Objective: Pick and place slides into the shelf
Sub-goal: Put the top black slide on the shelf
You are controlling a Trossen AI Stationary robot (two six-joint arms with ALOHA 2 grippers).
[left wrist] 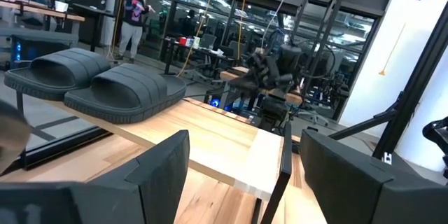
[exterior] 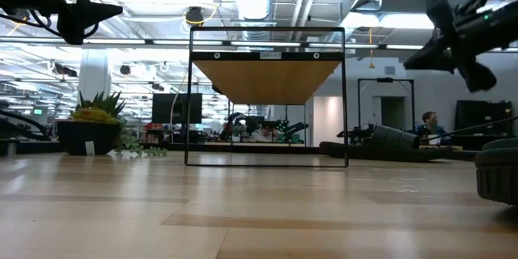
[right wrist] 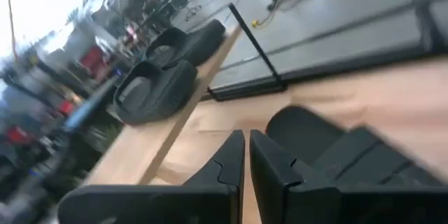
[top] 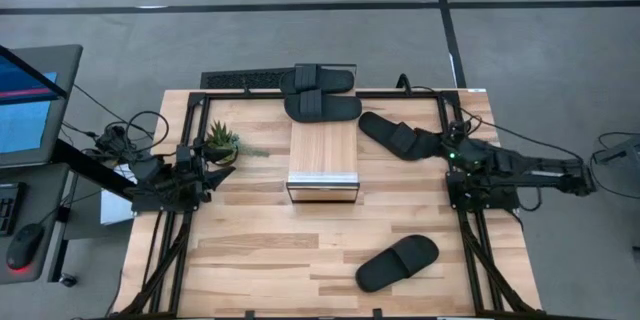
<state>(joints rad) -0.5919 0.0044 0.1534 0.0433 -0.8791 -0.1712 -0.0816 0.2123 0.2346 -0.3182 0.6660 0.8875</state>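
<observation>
Seen from above, a wooden table holds a narrow shelf at its centre. Two black slides sit side by side on the shelf's far end, at 12 o'clock. A third slide lies on the table at about 2 o'clock from the shelf, just beside the right gripper. A fourth slide lies well apart, at 5 o'clock near the table's front edge.

The right arm reaches in from the 3 o'clock side, stretched level above the table, its gripper at the toe of the third slide. In the right wrist view its fingers are pressed nearly together with only a thin slit between them, holding nothing; the slide's strap shows just beyond them.

The left arm waits at 9 o'clock, folded near the table's edge, its left gripper just beside a small potted plant. In the left wrist view its fingers stand wide apart and empty, aimed toward the shelf.
</observation>
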